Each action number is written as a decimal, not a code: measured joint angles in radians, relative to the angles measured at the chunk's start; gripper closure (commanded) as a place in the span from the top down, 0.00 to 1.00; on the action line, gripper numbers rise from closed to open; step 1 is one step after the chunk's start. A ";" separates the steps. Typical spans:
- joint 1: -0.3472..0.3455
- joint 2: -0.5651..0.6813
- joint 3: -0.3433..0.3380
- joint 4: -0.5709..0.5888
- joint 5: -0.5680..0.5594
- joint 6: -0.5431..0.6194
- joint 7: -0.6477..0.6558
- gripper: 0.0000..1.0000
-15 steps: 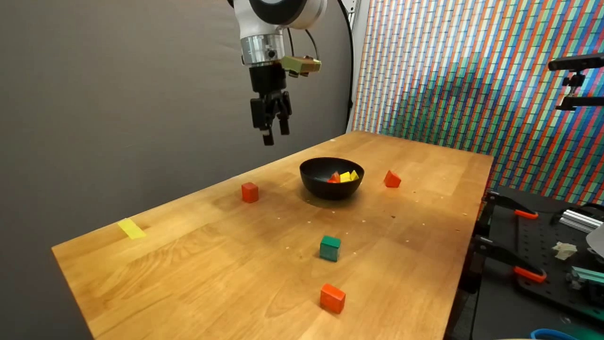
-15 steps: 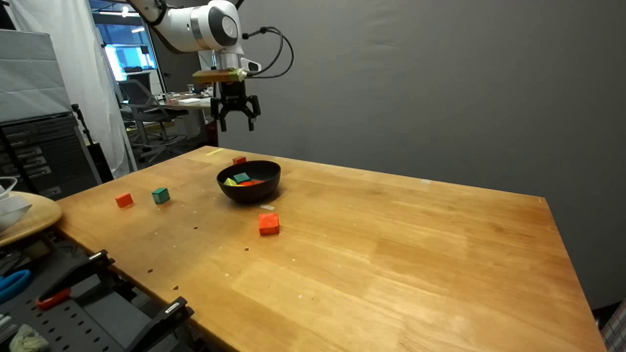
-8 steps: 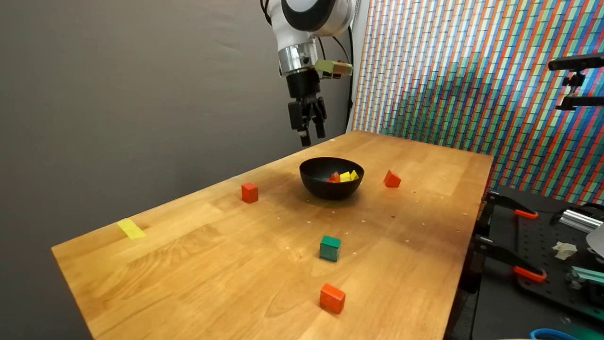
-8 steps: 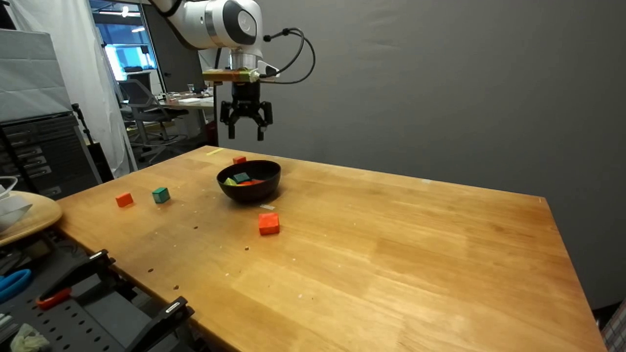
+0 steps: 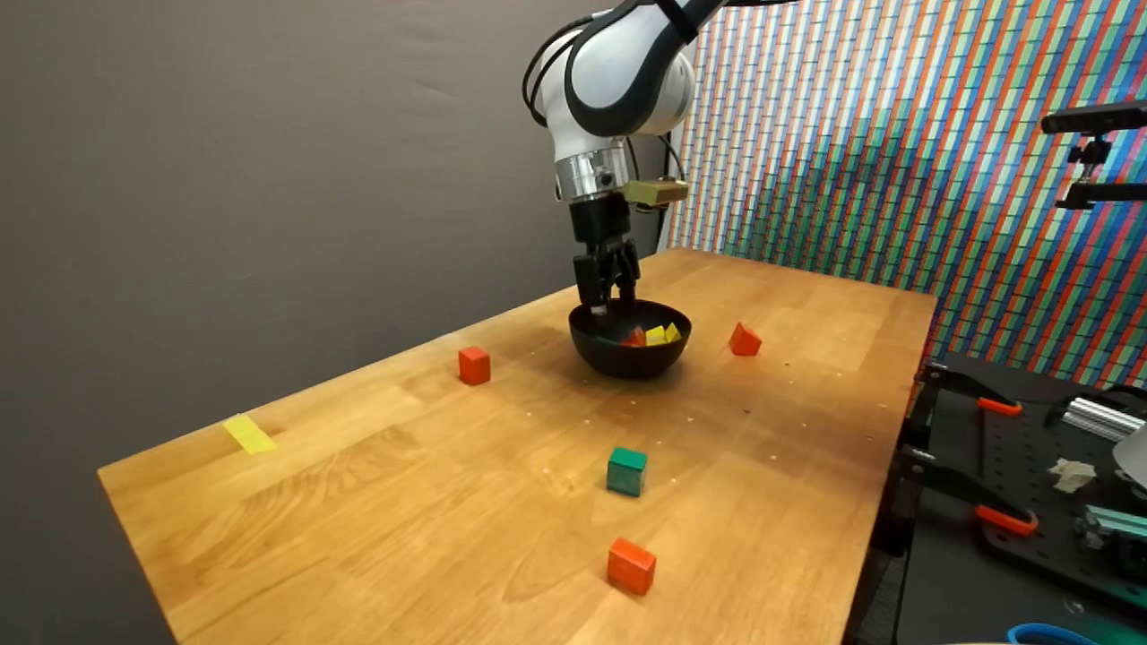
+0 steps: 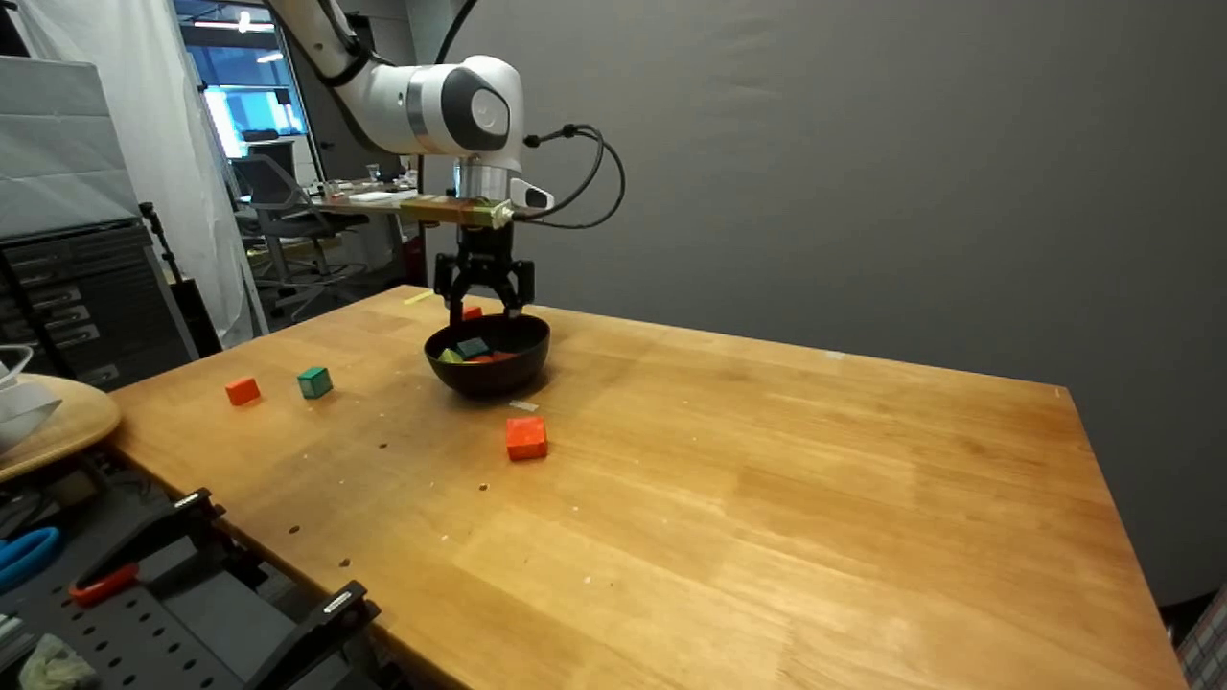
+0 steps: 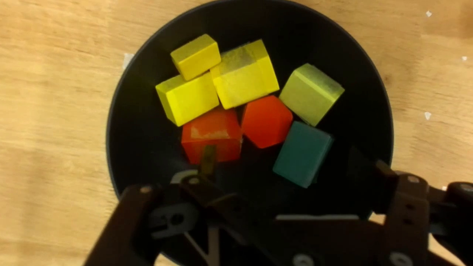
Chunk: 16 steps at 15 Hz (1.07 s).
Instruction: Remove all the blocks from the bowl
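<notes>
At the far left of the table (image 6: 815,498), in an exterior view, sits an orange block (image 6: 243,391), with a green block (image 6: 314,382) near it on the right, both well apart from the bowl (image 6: 491,383). Further along, a far red block (image 6: 473,312) shows beyond the bowl, partly hidden, and the gripper (image 6: 485,315) hangs over the bowl, its fingers spread apart and holding nothing. Rightmost, a near red block (image 6: 526,438) rests on the table. These four are likely the finished share of the work (whether each of them began in the bowl cannot be told).

Inside the bowl, the wrist view shows seven blocks left to take out. From left to right they are a yellow block (image 7: 190,99), a small yellow block (image 7: 196,58), a scuffed red block (image 7: 213,127), a large yellow block (image 7: 244,74), a six-sided red block (image 7: 267,122), a dark green block (image 7: 303,154) and a pale yellow block (image 7: 311,95). More could lie hidden under the gripper. By that count, more remains than is done; the next pick looks likely to be the dark green block, which appears between the fingers but ungripped.
</notes>
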 measured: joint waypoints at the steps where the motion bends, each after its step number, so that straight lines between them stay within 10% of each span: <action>1: 0.003 0.007 0.000 -0.009 0.000 0.026 0.000 0.85; 6: 0.016 0.043 -0.001 -0.028 0.000 0.106 0.002 0.77; 14: 0.021 0.054 -0.007 -0.028 -0.001 0.146 0.025 0.08; 16: 0.021 0.052 -0.012 -0.028 0.000 0.158 0.043 0.13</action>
